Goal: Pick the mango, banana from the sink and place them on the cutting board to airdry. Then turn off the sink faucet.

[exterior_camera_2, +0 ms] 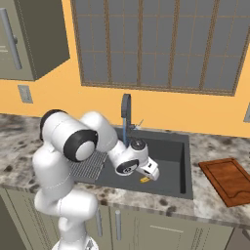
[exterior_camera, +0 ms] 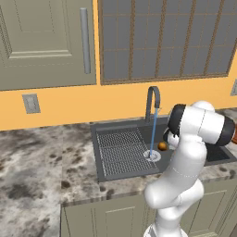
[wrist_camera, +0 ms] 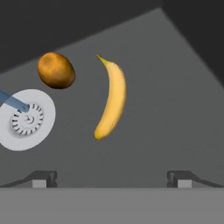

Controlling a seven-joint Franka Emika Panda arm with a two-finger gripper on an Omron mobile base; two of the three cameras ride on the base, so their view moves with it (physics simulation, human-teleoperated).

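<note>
Pincer: mine [wrist_camera: 112, 179] hangs wide and empty over the basin floor, fingertips [wrist_camera: 43, 178] well apart, nothing between them.
Bench: I see the speckled stone bench [exterior_camera: 37, 152] carrying the sink [exterior_camera_2: 171, 146], with the cutting board [exterior_camera_2: 229, 180] off to the right of the basin, bare.
Faucet: the sink faucet [exterior_camera: 152, 99] runs a thin blue stream onto the drain [wrist_camera: 27, 119]; I judge shutting it off comes last.
Banana: the banana [wrist_camera: 112, 101] lies flat on the sink floor, ahead of the pincer. I would centre on its middle, span its narrow width, then go down.
Mango: the mango [wrist_camera: 56, 70] sits beside the drain, near the banana but apart; I should keep clear of it.
Writing: I can read none.
</note>
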